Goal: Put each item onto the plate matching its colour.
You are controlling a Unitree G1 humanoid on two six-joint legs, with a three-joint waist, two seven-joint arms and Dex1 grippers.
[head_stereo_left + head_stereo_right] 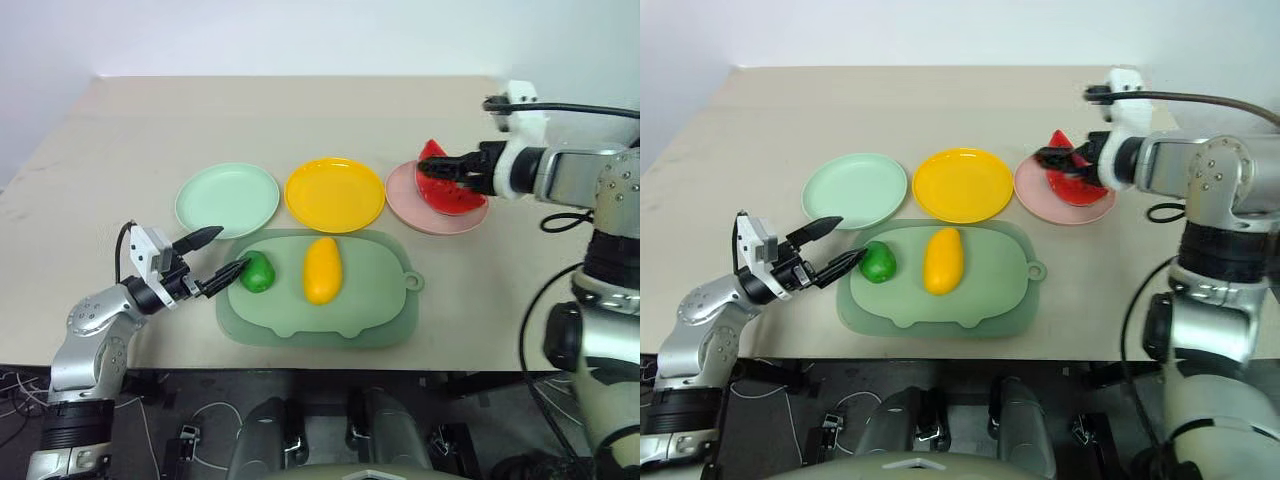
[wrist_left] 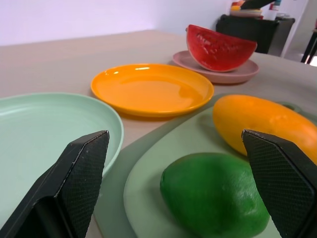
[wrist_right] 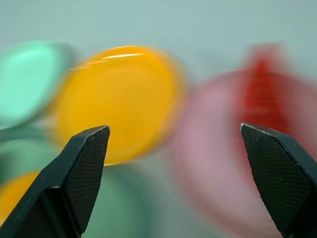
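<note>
Green tray [image 1: 360,320]: holds mango [image 1: 322,269], lime [image 1: 257,272] | watermelon wedge [image 1: 447,187]: on pink plate [image 1: 405,200] | lime: likely light, hard, prone to roll; grip across middle | left gripper [image 1: 222,254]: fingers spread, beside lime | right gripper [image 3: 178,144]: spread, empty.

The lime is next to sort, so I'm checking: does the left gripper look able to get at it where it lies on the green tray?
Probably yes. The left gripper is open, right beside the lime, with nothing between them. The mango lies apart on the lime's far side.
</note>
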